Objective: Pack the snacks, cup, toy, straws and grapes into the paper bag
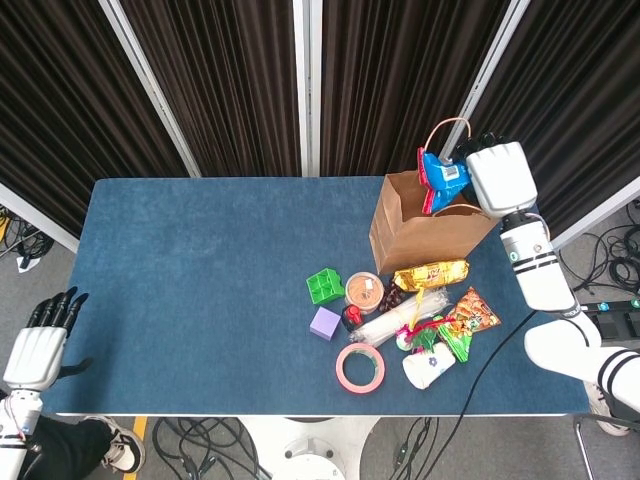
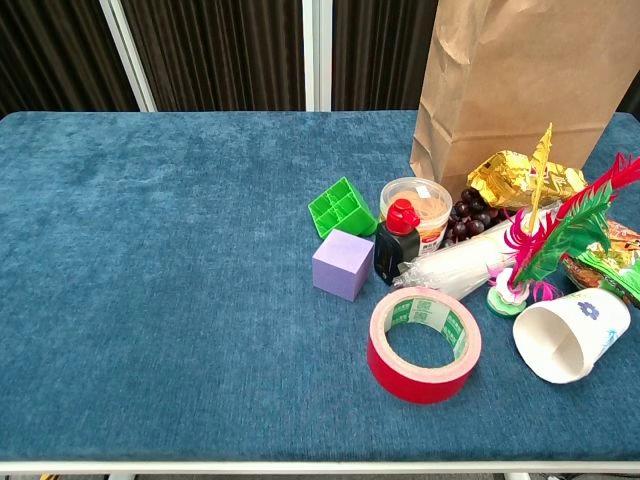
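My right hand (image 1: 497,175) holds a blue snack packet (image 1: 437,178) at the mouth of the open brown paper bag (image 1: 430,232), the packet partly inside the rim. In front of the bag lie a gold snack pack (image 1: 430,273), a red-and-green snack pack (image 1: 470,312), dark grapes (image 2: 470,215), a bundle of clear straws (image 2: 460,265), a feathered toy (image 2: 535,250) and a white paper cup (image 2: 570,335) on its side. My left hand (image 1: 40,345) hangs off the table's near left corner, fingers straight, holding nothing. The chest view shows neither hand.
A red tape roll (image 2: 425,342), a purple cube (image 2: 343,264), a green block (image 2: 342,207), a lidded tub (image 2: 418,205) and a small red-capped bottle (image 2: 398,240) crowd the same patch. The blue table (image 1: 200,280) stretches to the left. Dark curtains hang behind.
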`<action>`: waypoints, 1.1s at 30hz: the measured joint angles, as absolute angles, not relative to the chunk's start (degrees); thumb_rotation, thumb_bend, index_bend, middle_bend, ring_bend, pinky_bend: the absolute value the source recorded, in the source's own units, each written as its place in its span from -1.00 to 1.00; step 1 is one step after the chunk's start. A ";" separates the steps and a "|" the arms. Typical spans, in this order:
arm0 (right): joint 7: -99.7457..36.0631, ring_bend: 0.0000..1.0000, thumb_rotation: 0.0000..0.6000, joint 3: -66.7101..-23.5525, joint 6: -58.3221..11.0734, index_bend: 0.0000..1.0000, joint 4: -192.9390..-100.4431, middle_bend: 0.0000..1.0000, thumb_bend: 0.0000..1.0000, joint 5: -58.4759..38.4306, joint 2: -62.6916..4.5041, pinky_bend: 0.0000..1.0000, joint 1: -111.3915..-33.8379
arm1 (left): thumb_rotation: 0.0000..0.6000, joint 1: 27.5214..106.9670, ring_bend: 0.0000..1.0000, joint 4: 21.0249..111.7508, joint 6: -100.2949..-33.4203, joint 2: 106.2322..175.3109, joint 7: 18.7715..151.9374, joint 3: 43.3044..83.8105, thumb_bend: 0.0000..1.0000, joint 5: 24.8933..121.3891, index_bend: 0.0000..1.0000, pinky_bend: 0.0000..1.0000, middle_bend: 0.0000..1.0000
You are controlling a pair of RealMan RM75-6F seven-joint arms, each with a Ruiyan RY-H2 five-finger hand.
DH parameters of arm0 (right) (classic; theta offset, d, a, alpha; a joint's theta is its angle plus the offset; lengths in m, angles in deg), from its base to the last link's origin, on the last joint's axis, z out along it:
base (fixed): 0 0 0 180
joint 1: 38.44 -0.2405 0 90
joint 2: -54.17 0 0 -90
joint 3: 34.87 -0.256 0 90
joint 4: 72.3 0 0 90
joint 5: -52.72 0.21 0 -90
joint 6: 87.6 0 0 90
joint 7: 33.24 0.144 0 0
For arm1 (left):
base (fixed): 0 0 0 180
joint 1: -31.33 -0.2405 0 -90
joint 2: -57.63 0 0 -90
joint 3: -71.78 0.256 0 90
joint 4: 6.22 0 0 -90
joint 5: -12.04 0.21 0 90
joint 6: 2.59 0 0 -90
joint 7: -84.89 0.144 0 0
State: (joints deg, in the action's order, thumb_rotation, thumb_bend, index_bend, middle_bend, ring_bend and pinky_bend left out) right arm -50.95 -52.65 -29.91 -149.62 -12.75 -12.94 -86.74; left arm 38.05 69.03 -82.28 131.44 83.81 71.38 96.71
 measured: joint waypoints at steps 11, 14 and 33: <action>-51.68 -0.69 1.00 -52.54 -34.32 -0.40 -150.79 -0.36 -0.86 -9.67 -12.51 -0.53 -87.64 | 1.00 37.98 -1.00 68.42 -82.09 131.54 83.29 71.44 -0.90 96.59 -0.86 -0.77 -0.92; -50.62 -0.77 1.00 -52.47 -35.53 -0.54 -151.55 -0.45 -0.98 -9.47 -11.66 -0.63 -87.81 | 1.00 37.96 -1.00 68.32 -82.12 131.55 83.21 71.38 -0.90 96.52 -0.86 -0.77 -0.92; -49.00 -0.79 1.00 -58.00 -26.29 -0.61 -160.63 -0.48 -1.00 -10.35 -5.41 -0.67 -86.59 | 1.00 38.39 -1.00 69.73 -82.32 130.98 84.05 71.16 -0.90 97.02 -0.86 -0.77 -0.92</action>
State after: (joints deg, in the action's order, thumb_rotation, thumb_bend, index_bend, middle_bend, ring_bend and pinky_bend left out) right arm -49.00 -58.00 -26.29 -160.63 -10.35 -5.41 -86.59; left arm 38.39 69.73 -82.32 130.98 84.05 71.16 97.02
